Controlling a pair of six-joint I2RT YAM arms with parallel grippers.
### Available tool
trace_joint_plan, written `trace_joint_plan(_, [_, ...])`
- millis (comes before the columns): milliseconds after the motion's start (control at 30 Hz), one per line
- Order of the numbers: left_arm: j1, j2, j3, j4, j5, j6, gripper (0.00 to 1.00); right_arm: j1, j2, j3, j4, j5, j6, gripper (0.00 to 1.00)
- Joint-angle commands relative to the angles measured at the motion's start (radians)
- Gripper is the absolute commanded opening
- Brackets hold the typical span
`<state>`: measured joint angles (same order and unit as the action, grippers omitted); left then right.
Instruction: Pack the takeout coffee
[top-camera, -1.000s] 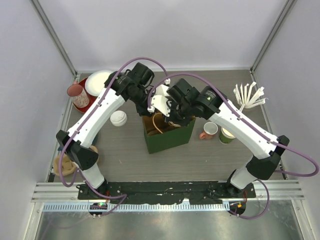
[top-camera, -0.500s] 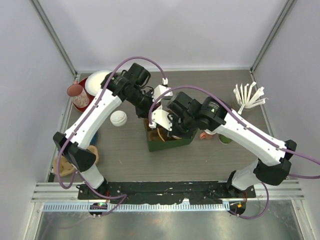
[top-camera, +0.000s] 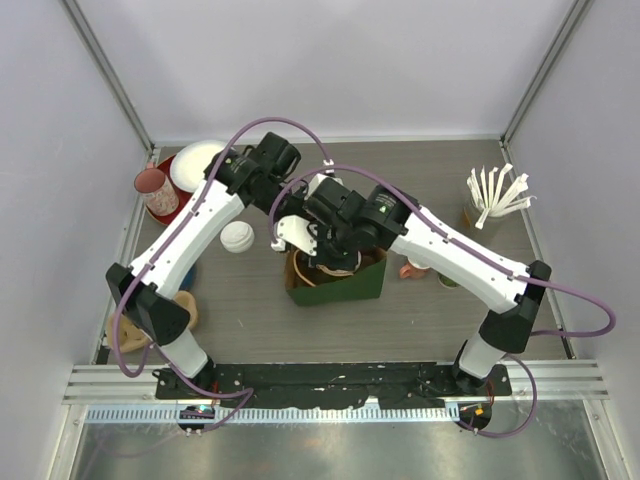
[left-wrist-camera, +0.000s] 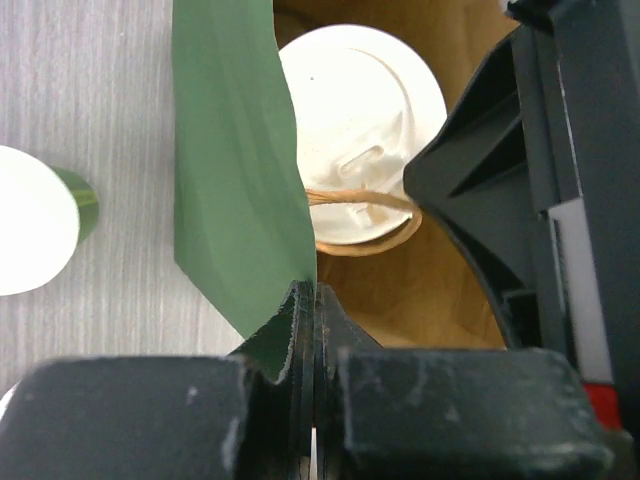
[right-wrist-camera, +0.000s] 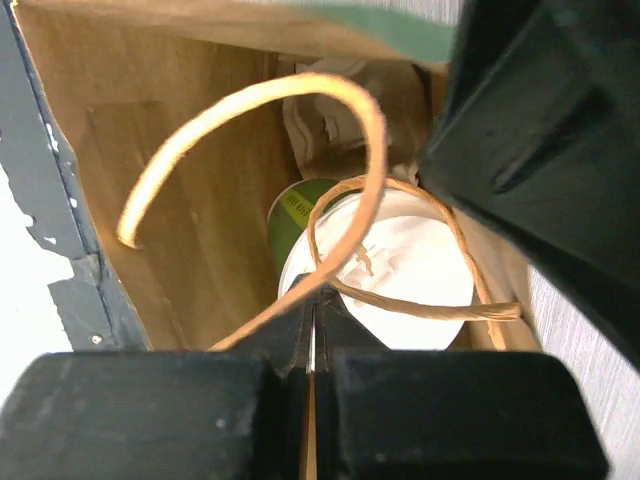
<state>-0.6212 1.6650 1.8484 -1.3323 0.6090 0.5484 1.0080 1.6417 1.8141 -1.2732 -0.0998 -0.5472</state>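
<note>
At the upper left of the top view a white plate (top-camera: 195, 162) lies on a round red tray (top-camera: 163, 168), with a pink cup (top-camera: 152, 187) just beside them. Right of these, left of centre on the grey wood-grain table (top-camera: 430, 320), stands a small stack of round white plastic lids (top-camera: 237, 236), out in the open and apart from the bag.

In the middle is the dark green paper bag (top-camera: 340, 285), its mouth up and its inside brown. My left gripper (left-wrist-camera: 313, 300) is pinched tight on the bag's green wall at the rim. My right gripper (right-wrist-camera: 312, 305) is closed on the twisted brown paper handle (right-wrist-camera: 290, 95), which loops up across the mouth. Below both of them a lidded green cup (right-wrist-camera: 400, 270) sits upright on the bag's floor.

Right of the bag, partly under my right arm, are a small pink-handled mug (top-camera: 413, 268) and a lidless green paper cup (top-camera: 450, 280). At the far right, white plastic cutlery (top-camera: 497, 190) fans out of a holder.
</note>
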Motion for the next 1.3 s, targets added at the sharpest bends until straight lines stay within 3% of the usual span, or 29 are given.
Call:
trace_joint_plan(0, [-0.006, -0.051, -0.024, -0.332, 0.114, -0.057, 0.00, 0.003, -0.046, 0.065, -0.006, -0.031, 0.039, 0.01])
trace_joint_plan(200, [-0.006, -0.076, -0.071, -0.332, 0.043, -0.025, 0.00, -0.017, -0.206, -0.163, 0.037, 0.008, 0.081, 0.01])
trace_joint_plan(700, [0.026, -0.031, -0.097, -0.332, 0.080, -0.093, 0.00, -0.042, -0.229, -0.370, 0.277, 0.127, 0.101, 0.01])
trace_joint_plan(1267, [0.104, 0.029, -0.029, -0.331, 0.070, -0.122, 0.00, -0.060, -0.279, -0.559, 0.400, 0.008, 0.210, 0.01])
